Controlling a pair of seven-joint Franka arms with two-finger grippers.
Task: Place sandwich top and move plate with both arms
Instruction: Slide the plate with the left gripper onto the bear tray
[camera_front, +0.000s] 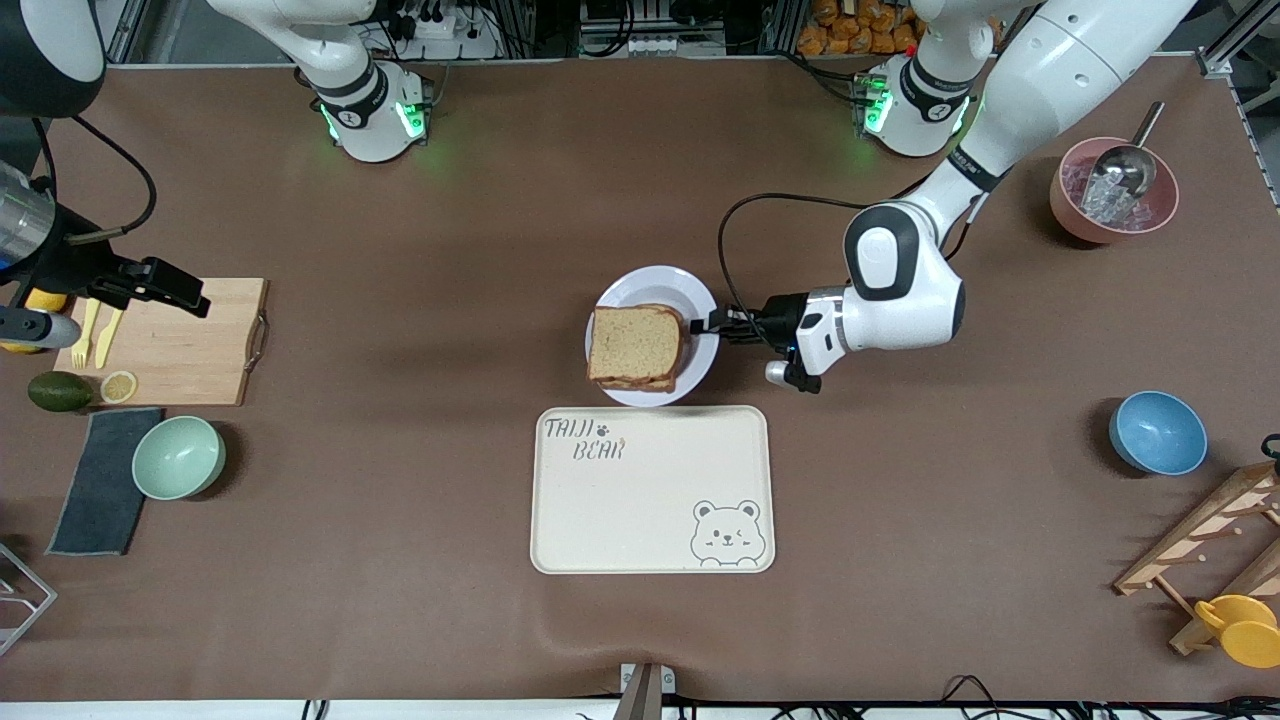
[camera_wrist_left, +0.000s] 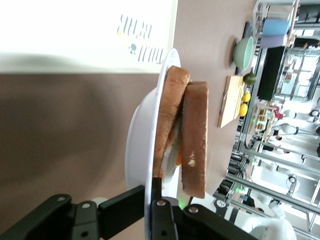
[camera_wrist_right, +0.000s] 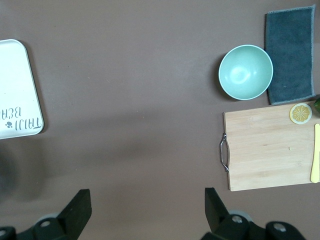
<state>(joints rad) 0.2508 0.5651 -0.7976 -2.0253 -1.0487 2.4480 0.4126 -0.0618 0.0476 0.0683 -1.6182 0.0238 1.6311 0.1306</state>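
Note:
The pale round plate (camera_front: 655, 278) is held up above mid-table, just farther from the front camera than the tray. On it sits a sandwich whose brown sandwich top (camera_front: 636, 345) covers the filling. My left gripper (camera_front: 712, 325) is shut on the plate's rim at the side toward the left arm's end. In the left wrist view one finger presses under the plate (camera_wrist_left: 137, 135) and the other on its rim; the sandwich top (camera_wrist_left: 196, 135) rests over a lower slice (camera_wrist_left: 167, 120), with egg showing between. My right gripper (camera_front: 195, 298) hangs open and empty over the cutting board's edge; in its wrist view that gripper (camera_wrist_right: 147, 200) has only bare table beneath it.
A cream bear-printed tray (camera_front: 650, 490) lies nearest the front camera. At the right arm's end lie a wooden cutting board (camera_front: 190, 340), a green bowl (camera_front: 178, 457) and a dark cloth (camera_front: 105, 480). At the left arm's end stand a blue bowl (camera_front: 1157, 432), a pink bowl (camera_front: 1113, 190) and a wooden rack (camera_front: 1210, 545).

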